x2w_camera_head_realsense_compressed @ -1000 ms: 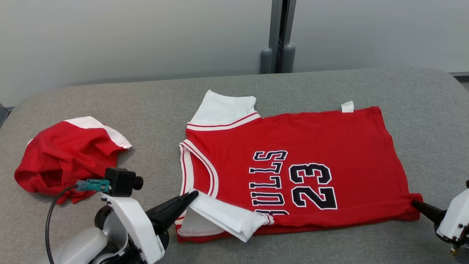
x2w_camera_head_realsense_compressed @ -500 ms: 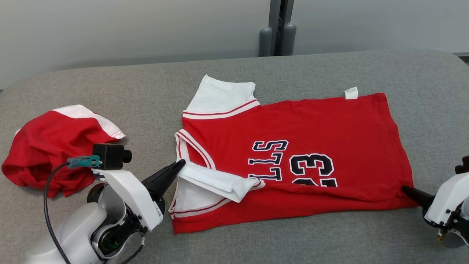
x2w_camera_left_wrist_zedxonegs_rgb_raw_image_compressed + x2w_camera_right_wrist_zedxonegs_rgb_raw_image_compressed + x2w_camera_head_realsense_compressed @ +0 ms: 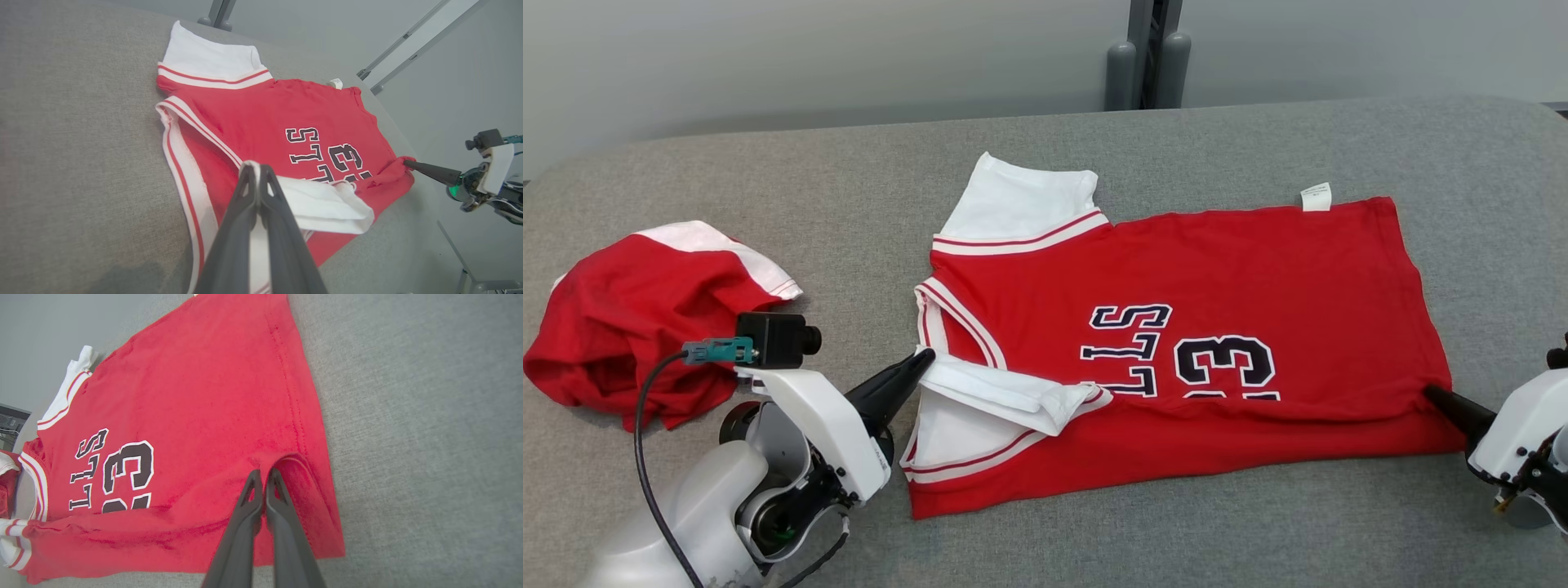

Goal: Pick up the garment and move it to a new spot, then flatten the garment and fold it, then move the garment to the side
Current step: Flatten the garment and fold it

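Grey cloth desk (image 3: 1258,523), pale wall (image 3: 849,57) behind. The jersey (image 3: 1217,261) lies mid-desk, with a crumpled red shirt (image 3: 629,318) near the left edge. My left claw (image 3: 923,359) is clamped on the jersey's white sleeve (image 3: 1005,392), and my right claw (image 3: 1427,392) is clamped on its near right corner. Since a second ago the near edge has folded further over, hiding the lower lettering.

Left gripper (image 3: 921,361): I read both fingers pressed together, pointing up and right from the lower left of the head view, pinching a sleeve of the jersey (image 3: 1217,269). Its white wrist (image 3: 817,425) is bent above the pale forearm (image 3: 686,523). Right gripper (image 3: 1431,394): fingers clamped together on the hem corner, pointing left. The arms sit low and well apart.
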{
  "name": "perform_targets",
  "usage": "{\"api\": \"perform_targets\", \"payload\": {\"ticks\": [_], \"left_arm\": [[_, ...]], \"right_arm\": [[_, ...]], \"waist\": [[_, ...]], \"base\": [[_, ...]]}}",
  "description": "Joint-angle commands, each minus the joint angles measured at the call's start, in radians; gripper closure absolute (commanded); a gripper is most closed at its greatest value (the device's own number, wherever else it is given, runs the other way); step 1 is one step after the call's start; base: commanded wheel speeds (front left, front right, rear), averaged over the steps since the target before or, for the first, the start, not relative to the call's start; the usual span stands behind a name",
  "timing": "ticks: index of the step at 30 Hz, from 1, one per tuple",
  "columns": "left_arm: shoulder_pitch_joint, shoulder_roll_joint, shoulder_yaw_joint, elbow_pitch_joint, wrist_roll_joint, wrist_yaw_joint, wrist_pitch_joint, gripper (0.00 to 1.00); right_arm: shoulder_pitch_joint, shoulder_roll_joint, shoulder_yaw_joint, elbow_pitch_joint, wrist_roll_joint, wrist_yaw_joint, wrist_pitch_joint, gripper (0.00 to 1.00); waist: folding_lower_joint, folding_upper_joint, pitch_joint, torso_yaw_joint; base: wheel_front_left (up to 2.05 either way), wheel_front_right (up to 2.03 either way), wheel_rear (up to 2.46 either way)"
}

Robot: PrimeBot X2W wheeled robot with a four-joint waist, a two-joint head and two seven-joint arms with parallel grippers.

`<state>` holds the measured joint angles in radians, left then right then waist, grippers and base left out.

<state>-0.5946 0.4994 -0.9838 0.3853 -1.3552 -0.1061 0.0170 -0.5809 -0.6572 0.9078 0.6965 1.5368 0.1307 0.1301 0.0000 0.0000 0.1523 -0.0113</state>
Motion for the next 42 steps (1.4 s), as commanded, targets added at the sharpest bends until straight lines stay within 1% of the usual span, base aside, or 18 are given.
{"api": "perform_targets", "payload": {"ticks": [1,12,17,18,19,20,22,23,24,25,26,28,29,32,36,40,42], "left_arm": [[-0.013,0.002,0.001,0.003,0.007,-0.006,0.000,1.00],[-0.010,-0.008,-0.014,0.012,0.007,-0.015,0.005,1.00],[-0.017,-0.016,-0.016,0.019,0.007,-0.018,0.002,1.00],[-0.019,-0.017,-0.016,0.021,0.006,-0.018,0.001,1.00],[-0.019,-0.019,-0.016,0.023,0.005,-0.019,0.000,1.00],[-0.020,-0.020,-0.017,0.024,0.005,-0.019,-0.001,1.00],[-0.021,-0.023,-0.014,0.030,0.005,-0.020,-0.008,1.00],[-0.023,-0.026,-0.009,0.035,0.007,-0.020,-0.015,0.91],[-0.025,-0.030,-0.004,0.041,0.007,-0.017,-0.026,0.67],[-0.025,-0.030,-0.004,0.041,0.007,-0.017,-0.026,0.67],[-0.027,-0.035,0.000,0.048,0.008,-0.012,-0.036,0.52],[-0.028,-0.046,0.005,0.061,0.011,-0.008,-0.051,0.04],[-0.029,-0.053,0.009,0.068,0.009,-0.006,-0.058,0.00],[-0.037,-0.069,0.027,0.091,0.007,0.012,-0.090,0.00],[-0.048,-0.090,0.064,0.134,0.019,0.043,-0.173,0.00],[-0.043,-0.102,0.117,0.178,0.043,0.085,-0.258,0.00],[-0.020,-0.114,0.159,0.189,0.065,0.101,-0.277,0.00]], "right_arm": [[-0.007,0.000,-0.005,0.004,-0.008,0.000,-0.012,1.00],[-0.029,0.003,-0.005,0.018,-0.046,0.000,-0.110,1.00],[-0.035,0.006,0.005,0.041,-0.056,0.000,-0.124,1.00],[-0.038,0.007,0.006,0.050,-0.061,0.000,-0.133,0.69],[-0.040,0.011,0.005,0.057,-0.058,0.000,-0.139,0.33],[-0.039,0.016,0.001,0.065,-0.052,0.000,-0.144,0.00],[-0.040,0.025,0.000,0.076,-0.042,0.000,-0.138,0.00],[-0.042,0.027,0.000,0.079,-0.041,0.000,-0.138,0.00],[-0.042,0.029,0.001,0.082,-0.039,0.000,-0.138,0.00],[-0.042,0.029,0.001,0.082,-0.039,0.000,-0.138,0.00],[-0.043,0.031,0.002,0.085,-0.039,0.000,-0.140,0.00],[-0.043,0.036,0.003,0.092,-0.038,0.000,-0.147,0.00],[-0.044,0.037,0.004,0.097,-0.037,0.000,-0.149,0.00],[-0.043,0.041,0.005,0.107,-0.035,0.000,-0.154,0.00],[-0.031,0.051,-0.005,0.114,-0.027,0.000,-0.183,0.00],[-0.006,0.054,-0.007,0.101,-0.042,0.000,-0.249,0.00],[0.006,0.052,-0.003,0.091,-0.062,0.000,-0.304,0.00]], "waist": [[0.0000,0.0000,0.001,0.002],[0.0000,0.0000,0.008,0.015],[0.0000,0.0000,0.013,0.018],[0.0000,0.0000,0.014,0.018],[0.0000,0.0000,0.014,0.018],[0.0000,0.0000,0.014,0.018],[0.0000,0.0000,0.013,0.018],[0.0000,0.0000,0.013,0.017],[0.0000,0.0000,0.013,0.016],[0.0000,0.0000,0.013,0.016],[0.0000,0.0000,0.013,0.016],[0.0000,0.0000,0.012,0.014],[0.0000,0.0000,0.012,0.013],[0.0000,0.0000,0.010,0.010],[0.0000,0.0000,0.004,0.007],[0.0000,0.0000,-0.009,0.004],[0.0000,0.0000,-0.019,0.002]], "base": [[0.00,0.00,0.00],[0.00,0.00,0.00],[0.00,0.00,0.00],[0.00,0.00,0.00],[0.00,0.00,0.00],[0.00,0.00,0.00],[0.00,0.00,0.00],[0.00,0.00,0.00],[0.00,0.00,0.00],[0.00,0.00,0.00],[0.00,0.00,0.00],[0.00,0.00,0.00],[0.00,0.00,0.00],[0.00,0.00,0.00],[0.00,0.00,0.00],[0.00,0.00,0.00],[0.00,0.00,0.00]]}}
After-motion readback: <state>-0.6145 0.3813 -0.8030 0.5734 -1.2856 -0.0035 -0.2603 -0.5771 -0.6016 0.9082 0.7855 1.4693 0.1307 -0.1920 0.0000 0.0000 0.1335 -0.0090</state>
